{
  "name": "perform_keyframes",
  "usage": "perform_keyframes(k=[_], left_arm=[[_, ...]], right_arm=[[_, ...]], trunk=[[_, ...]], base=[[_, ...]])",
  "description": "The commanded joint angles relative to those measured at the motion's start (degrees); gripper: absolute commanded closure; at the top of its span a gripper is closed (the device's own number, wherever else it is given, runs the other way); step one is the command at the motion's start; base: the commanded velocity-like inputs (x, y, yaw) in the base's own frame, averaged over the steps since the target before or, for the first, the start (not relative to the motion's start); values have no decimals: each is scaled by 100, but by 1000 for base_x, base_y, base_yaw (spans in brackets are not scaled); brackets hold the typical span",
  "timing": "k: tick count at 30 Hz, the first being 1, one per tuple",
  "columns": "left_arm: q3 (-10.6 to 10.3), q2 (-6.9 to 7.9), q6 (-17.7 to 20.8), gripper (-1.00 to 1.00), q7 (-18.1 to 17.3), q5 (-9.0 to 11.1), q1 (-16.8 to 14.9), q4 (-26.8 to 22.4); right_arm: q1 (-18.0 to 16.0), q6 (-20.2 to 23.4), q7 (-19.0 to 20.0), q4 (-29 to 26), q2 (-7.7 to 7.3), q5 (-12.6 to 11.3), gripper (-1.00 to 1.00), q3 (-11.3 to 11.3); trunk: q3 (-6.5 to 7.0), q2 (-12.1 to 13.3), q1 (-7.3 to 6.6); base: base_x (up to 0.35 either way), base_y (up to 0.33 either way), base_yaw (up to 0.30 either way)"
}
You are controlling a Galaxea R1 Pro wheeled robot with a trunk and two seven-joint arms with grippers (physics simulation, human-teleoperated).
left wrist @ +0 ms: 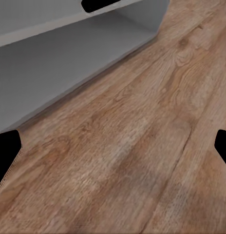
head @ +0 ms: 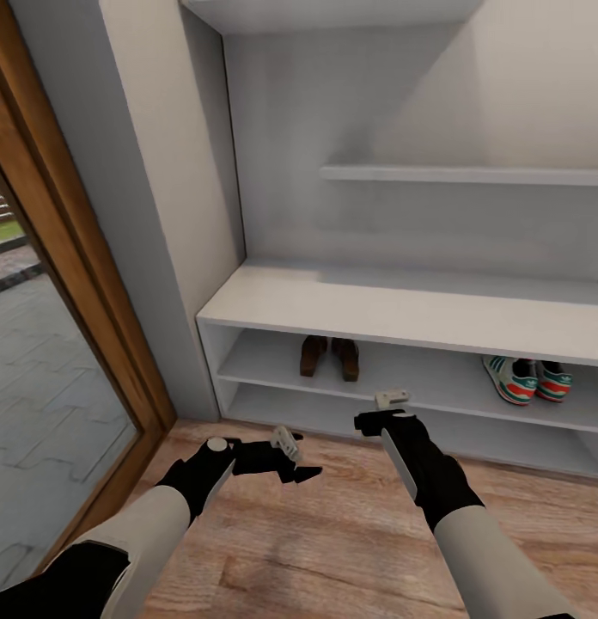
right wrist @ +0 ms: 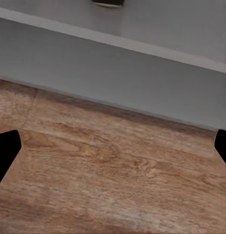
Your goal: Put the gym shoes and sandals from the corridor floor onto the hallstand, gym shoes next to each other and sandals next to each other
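Two white-sleeved arms nearest the lens in the head view, black wrists reaching forward over the corridor floor [head: 350, 524], light brown wood-grain planks. Left gripper [head: 292, 456] low above the planks, just short of the hallstand [head: 402, 311]; in its wrist view, black fingertips [left wrist: 7, 148] at opposite edges, spread wide, nothing between them but bare floor [left wrist: 127, 161] and the grey base of the rack [left wrist: 59, 63]. Right gripper [head: 381, 413] a little further forward, close to the front of the lower shelf slot; fingertips [right wrist: 6, 148] likewise far apart in its wrist view, holding nothing, wood [right wrist: 113, 165] and the rack's grey lower edge [right wrist: 118, 73] ahead. On the upper of the two open shelf slots: two sandals [head: 330, 357], dark brown, side by side with a small gap between them, toward the left end; two gym shoes [head: 527, 379], white with green stripes and red-orange accents, side by side toward the right. Stepped wall shelf [head: 462, 174] above the bench. Wooden door frame [head: 67, 249] and glass at far left.
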Motion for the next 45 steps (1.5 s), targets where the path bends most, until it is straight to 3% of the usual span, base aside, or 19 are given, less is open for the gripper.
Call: perform_keyframes(k=[1, 4, 9, 10, 22, 29, 38, 45], left_arm=[[10, 1, -55, -100, 0, -61, -3, -3], [15, 16, -55, -100, 0, -66, -3, -4], [16, 44, -55, -100, 4, -69, -4, -4], [17, 61, -55, -100, 8, -70, -1, -4], [17, 67, -49, -100, 23, -66, -2, 4], [17, 187, -47, -100, 26, -62, -2, 5], [20, 289, -46, -100, 29, -61, -2, 5], [26, 309, -46, -100, 34, -56, 0, 5]], right_arm=[[-3, -154, -43, -4, -3, -33, -100, 12], [-6, -832, -43, 1, -4, -39, -100, 12], [-5, -1136, -41, 2, -11, -42, -100, 2], [21, -1197, -39, 8, -28, -42, -100, -322], [48, -1199, -36, 13, -39, -45, -100, -425], [108, -1198, -33, 41, -37, -52, -100, -431], [453, -1228, -24, 67, -24, -61, -100, -435], [532, -1706, -25, 501, -15, -208, -100, -436]], trunk=[[18, 0, -3], [84, 4, -11], [195, 11, -24], [195, 11, -24], [195, 11, -24], [195, 11, -24], [195, 11, -24], [195, 11, -24]], base=[[0, 0, 0], [0, 0, 0], [0, 0, 0], [0, 0, 0], [0, 0, 0], [0, 0, 0], [0, 0, 0], [0, 0, 0]])
